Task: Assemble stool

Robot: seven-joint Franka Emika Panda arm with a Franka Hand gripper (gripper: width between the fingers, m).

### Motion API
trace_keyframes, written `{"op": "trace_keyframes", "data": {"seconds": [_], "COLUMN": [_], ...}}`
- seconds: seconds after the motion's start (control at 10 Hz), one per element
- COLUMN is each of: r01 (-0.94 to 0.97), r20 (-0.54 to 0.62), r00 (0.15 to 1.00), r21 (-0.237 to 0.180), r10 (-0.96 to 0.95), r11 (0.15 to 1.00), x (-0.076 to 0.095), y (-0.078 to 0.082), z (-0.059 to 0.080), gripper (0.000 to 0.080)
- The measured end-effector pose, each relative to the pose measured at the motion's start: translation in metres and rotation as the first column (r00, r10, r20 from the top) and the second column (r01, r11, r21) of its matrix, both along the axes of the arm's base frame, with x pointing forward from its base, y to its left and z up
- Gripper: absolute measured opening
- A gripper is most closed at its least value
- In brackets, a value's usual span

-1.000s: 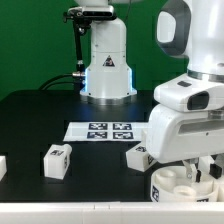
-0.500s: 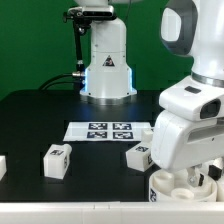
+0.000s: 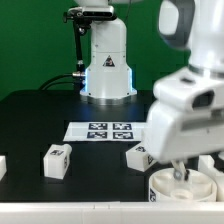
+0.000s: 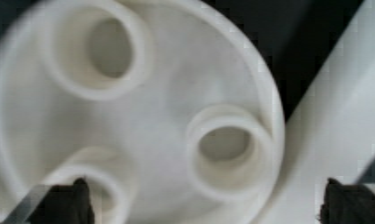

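Table (image 3: 30,112), black and wide, holds all the things. The white robot arm (image 3: 190,105) is the next biggest thing. It fills the exterior view's right and looks blurry. It bends down over the near corner of the table. The robot's base (image 3: 106,68) stands at the back, in the middle, with a small blue light on it.

The round white seat (image 3: 164,188) of the stool lies flat on the table at the near edge, on the exterior view's right, right under the arm. In the wrist view the seat (image 4: 166,110) is very close and fills most of the picture. Three round holes show in it.

The marker board (image 3: 98,131) lies flat in the middle of the table, in front of the base.

One chunky white leg (image 3: 57,160) with a black-and-white tag sits alone toward the exterior view's left, well apart from the seat. A second leg (image 3: 137,156) lies just beside the seat, half hidden behind the arm. A small white piece (image 3: 2,165) peeks in at the left edge; I cannot tell what it is.

The gripper (image 4: 205,203) hangs low over the seat. Its dark fingertips (image 4: 59,203) are spread wide, one at each side of the wrist view, and they hold nothing.
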State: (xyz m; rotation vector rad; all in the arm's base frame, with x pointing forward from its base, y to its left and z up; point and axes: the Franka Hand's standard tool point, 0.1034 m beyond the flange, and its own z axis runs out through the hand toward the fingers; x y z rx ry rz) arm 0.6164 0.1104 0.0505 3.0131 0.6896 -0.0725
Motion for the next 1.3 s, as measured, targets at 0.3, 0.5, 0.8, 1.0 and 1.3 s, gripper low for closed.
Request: {"op": "trace_keyframes", "data": {"seconds": [0.3, 0.5, 0.8, 1.0, 1.3], "r01": [0.145, 0.145, 0.337, 0.379, 0.598], "r20": [0.004, 0.003, 0.004, 0.003, 0.008], "r00": [0.989, 0.989, 0.941, 0.925, 0.801], "r21": [-0.010, -0.010, -0.032, -0.032, -0.026], "r10": [-0.145, -0.145, -0.337, -0.379, -0.598], "r11": [0.989, 0.989, 0.941, 0.925, 0.801], "x": [-0.014, -0.014, -0.032, -0.034, -0.036], "y": [-0.008, -0.008, -0.035, -0.059, -0.053], "z": [0.014, 0.014, 0.022, 0.024, 0.021], "gripper": [0.0649, 0.0649, 0.0649, 0.0649, 0.0649]}}
